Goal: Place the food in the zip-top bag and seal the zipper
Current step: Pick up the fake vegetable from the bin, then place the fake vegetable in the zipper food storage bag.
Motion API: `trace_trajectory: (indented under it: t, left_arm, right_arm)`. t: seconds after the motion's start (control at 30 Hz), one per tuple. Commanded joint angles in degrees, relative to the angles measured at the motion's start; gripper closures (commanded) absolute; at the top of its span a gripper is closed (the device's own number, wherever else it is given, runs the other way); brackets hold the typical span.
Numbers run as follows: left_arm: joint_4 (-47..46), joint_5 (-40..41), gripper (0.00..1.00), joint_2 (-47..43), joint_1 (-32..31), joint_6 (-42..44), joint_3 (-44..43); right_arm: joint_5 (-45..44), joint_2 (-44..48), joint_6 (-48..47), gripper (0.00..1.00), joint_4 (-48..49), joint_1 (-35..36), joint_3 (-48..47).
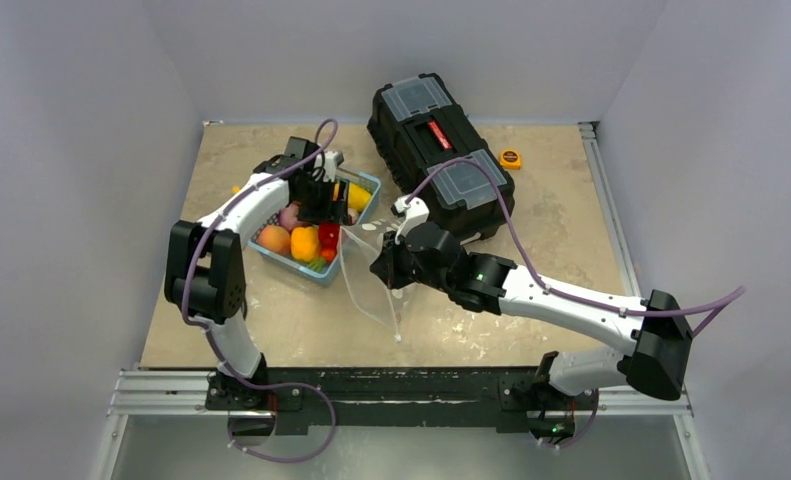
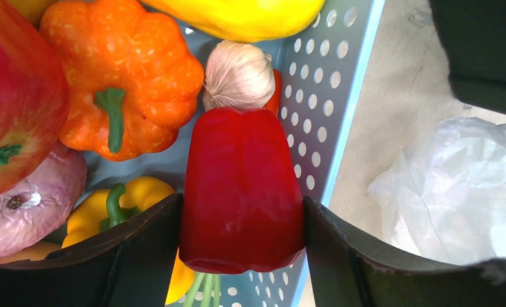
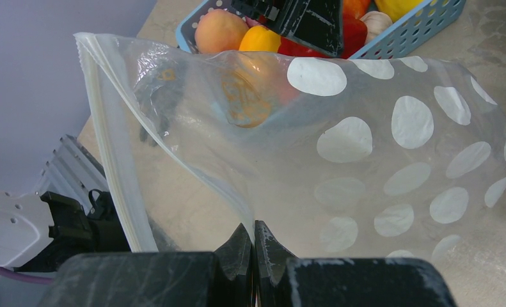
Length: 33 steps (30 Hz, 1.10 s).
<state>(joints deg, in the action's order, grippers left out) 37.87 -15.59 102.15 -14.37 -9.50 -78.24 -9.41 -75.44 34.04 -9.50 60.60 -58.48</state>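
Inside the light-blue basket [image 1: 368,197] [image 2: 349,115], my left gripper [image 1: 323,205] [image 2: 242,201] is closing on a red pepper [image 2: 240,185] [image 1: 328,234], with both fingers pressed against its sides. Around it lie other food: an orange pepper [image 2: 125,70], a garlic bulb [image 2: 237,73], a purple onion [image 2: 29,204] and a yellow pepper [image 2: 125,198]. The clear zip-top bag [image 1: 371,285] [image 3: 365,147] with white dots stands just right of the basket. My right gripper [image 1: 384,268] [image 3: 254,230] is shut on one edge of its mouth. The white zipper [image 3: 112,153] runs apart, so the mouth gapes.
A black toolbox [image 1: 441,155] sits at the back, close behind the right wrist. An orange tape measure [image 1: 510,158] lies beside it. The basket's perforated wall stands between the red pepper and the bag. White walls enclose the table on three sides.
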Motion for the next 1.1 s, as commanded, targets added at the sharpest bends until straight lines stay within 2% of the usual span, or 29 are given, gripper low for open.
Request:
trace_trajectory:
  t: [0.0, 0.17, 0.3, 0.43, 0.67, 0.8, 0.9, 1.07]
  left_arm:
    - [1.7, 1.3, 0.42, -0.9, 0.0, 1.4, -1.9]
    - [1.2, 3.3, 0.59, -3.1, 0.0, 1.6, -1.2]
    - [1.2, 4.2, 0.68, -6.7, 0.0, 1.2, -1.3]
    - [-1.2, 6.2, 0.7, -15.6, 0.1, -0.3, 1.9]
    - [-1.7, 5.6, 0.69, -38.6, 0.3, -3.1, 10.9]
    - [0.8, -0.9, 0.66, -54.6, 0.7, -6.9, 16.4]
    - [1.4, -9.2, 0.65, -64.2, 0.8, -10.9, 19.0]
    - [-10.8, -28.1, 0.65, -69.6, 0.6, -23.4, 23.7]
  right_arm:
    - [0.0, 1.2, -0.3, 1.0, 1.2, -0.4, -0.3]
    - [-0.8, 1.6, -0.6, 1.0, 1.1, -0.4, -0.4]
    - [-0.1, 1.6, 0.0, 1.0, 1.8, -0.4, 0.2]
    - [0.2, 1.1, 0.4, 1.0, 2.5, -0.4, 0.3]
    - [0.0, 1.0, 1.7, 1.0, 2.8, -0.4, -2.2]
    - [1.9, -0.1, 3.5, 1.0, 3.2, -0.4, -4.0]
    - [2.8, -2.1, 4.5, 1.0, 2.9, -0.4, -6.4]
    - [7.8, -5.3, 4.5, 1.0, 3.1, -0.4, -10.4]
